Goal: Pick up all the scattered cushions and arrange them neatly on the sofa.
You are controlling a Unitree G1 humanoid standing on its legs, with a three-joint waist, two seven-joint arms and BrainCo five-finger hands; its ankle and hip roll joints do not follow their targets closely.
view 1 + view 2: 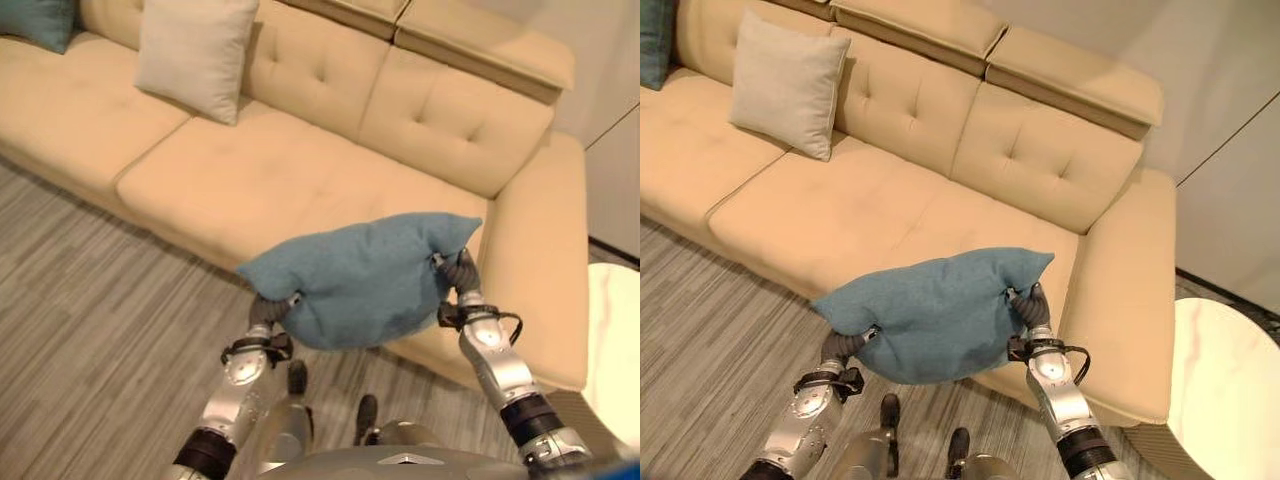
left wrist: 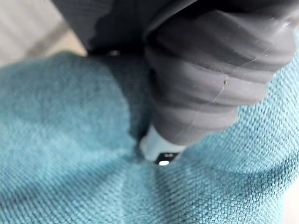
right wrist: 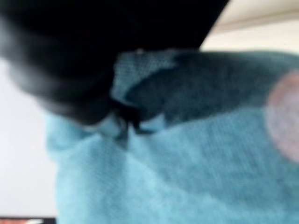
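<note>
You've got the blue cushion (image 1: 365, 280) held up in the air between both hands, in front of the sofa's (image 1: 300, 170) front edge near its right-end corner, not resting on the seat. It's a soft, coarse-woven fabric, puffy, pinched into folds at both ends. Your left hand (image 1: 268, 308) grips the cushion's lower left end, wrist bent upward, dark ribbed cover showing, forearm rising from below. In the left wrist view a finger (image 2: 159, 149) digs into the weave, fabric creased around it, so that hand is clamped on the cloth. Your right hand (image 1: 455, 272) is at the cushion's upper right end, higher than the left, arm reaching up and forward; the cloth bunches around it, fingers buried in the fabric, so can't tell how they sit. The sofa is tan, smooth, with a button-tufted back and broad flat arm. A beige square cushion (image 1: 197, 52) leans upright on the backrest toward the left. A teal cushion (image 1: 40, 20) sits at the far left end. The floor (image 1: 90, 320) is grey striped planks.
</note>
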